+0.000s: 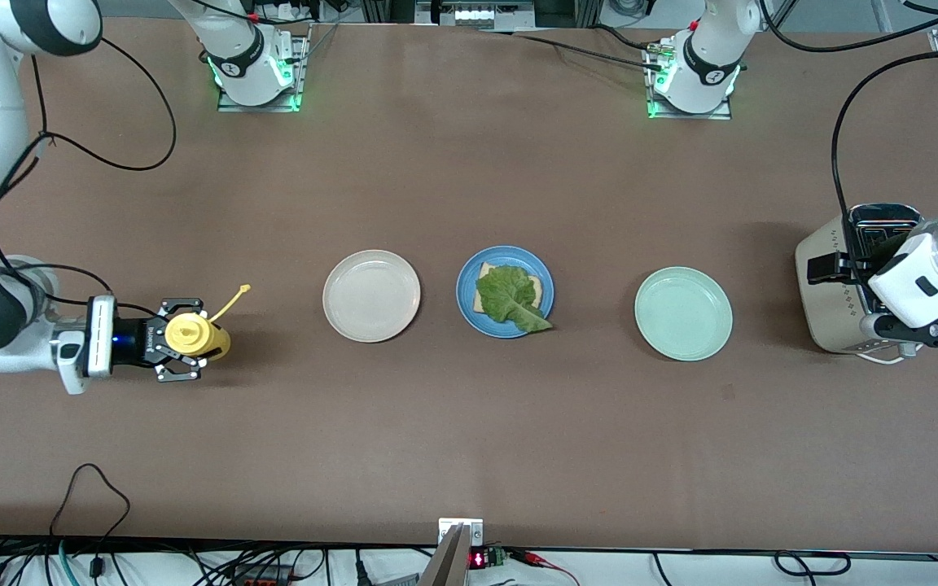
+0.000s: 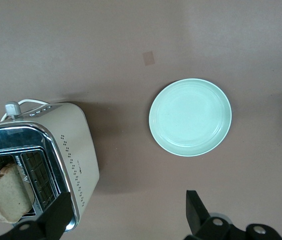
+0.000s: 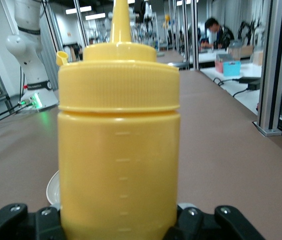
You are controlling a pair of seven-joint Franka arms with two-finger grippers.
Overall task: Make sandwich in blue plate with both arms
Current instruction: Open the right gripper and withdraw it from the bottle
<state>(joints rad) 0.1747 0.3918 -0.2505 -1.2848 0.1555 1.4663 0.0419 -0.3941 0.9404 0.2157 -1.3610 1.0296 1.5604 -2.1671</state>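
Toaster (image 1: 835, 285) at the left arm's end of the table, bread slice (image 2: 8, 192) upright in its slot; left gripper (image 2: 126, 212) over it, jaws wide apart, holding nothing. Blue plate (image 1: 466, 281) between cream plate (image 1: 371, 295) and mint plate (image 1: 683, 313), bearing bread and lettuce leaf (image 1: 510, 297). Right gripper (image 1: 180, 339) at the right arm's end, clamped on yellow squeeze bottle (image 1: 196, 336).

the front view looked down from high across the table toward both bases along its top edge. the left wrist view looked down on the toaster (image 2: 41, 160) and mint plate (image 2: 190, 117), both at the front view's right; the right wrist view faced level, filled by the yellow bottle (image 3: 118, 140) at the front view's left.
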